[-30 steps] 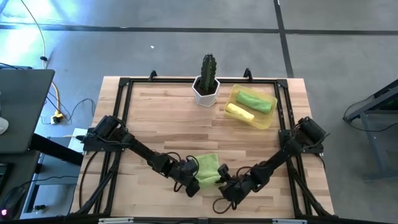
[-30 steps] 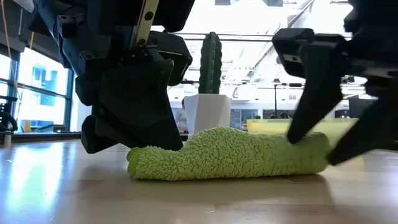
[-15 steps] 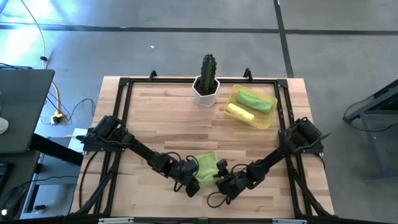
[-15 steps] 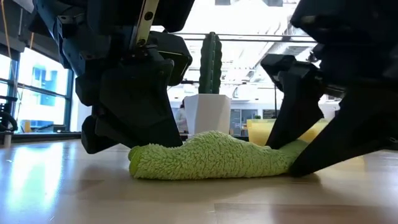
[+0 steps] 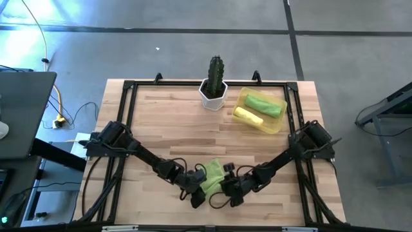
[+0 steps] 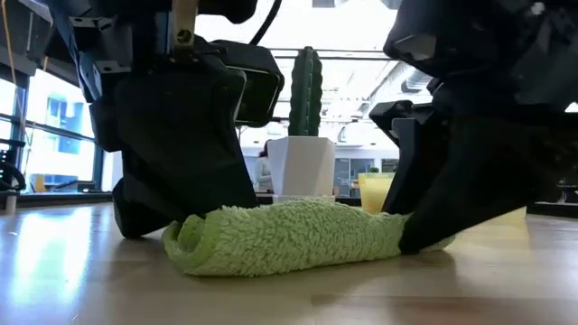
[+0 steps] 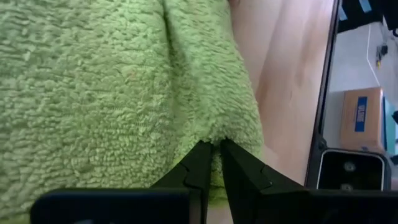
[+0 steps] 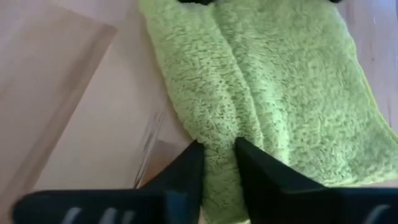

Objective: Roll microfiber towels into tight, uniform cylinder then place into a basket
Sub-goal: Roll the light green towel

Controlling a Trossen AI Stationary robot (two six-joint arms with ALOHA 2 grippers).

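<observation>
Near the table's (image 5: 257,145) front edge lies a lime-green towel (image 5: 211,178) — the left gripper (image 5: 198,191) pinches 1 end, its fingers nearly together; the right gripper (image 5: 226,187) nips the other end, fingers slightly apart.

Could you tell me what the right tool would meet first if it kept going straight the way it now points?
The right tool is already pinching the lime-green towel, so it would plough deeper into it. Beyond, the left tool probably lies on that line, though depth is unclear.
</observation>
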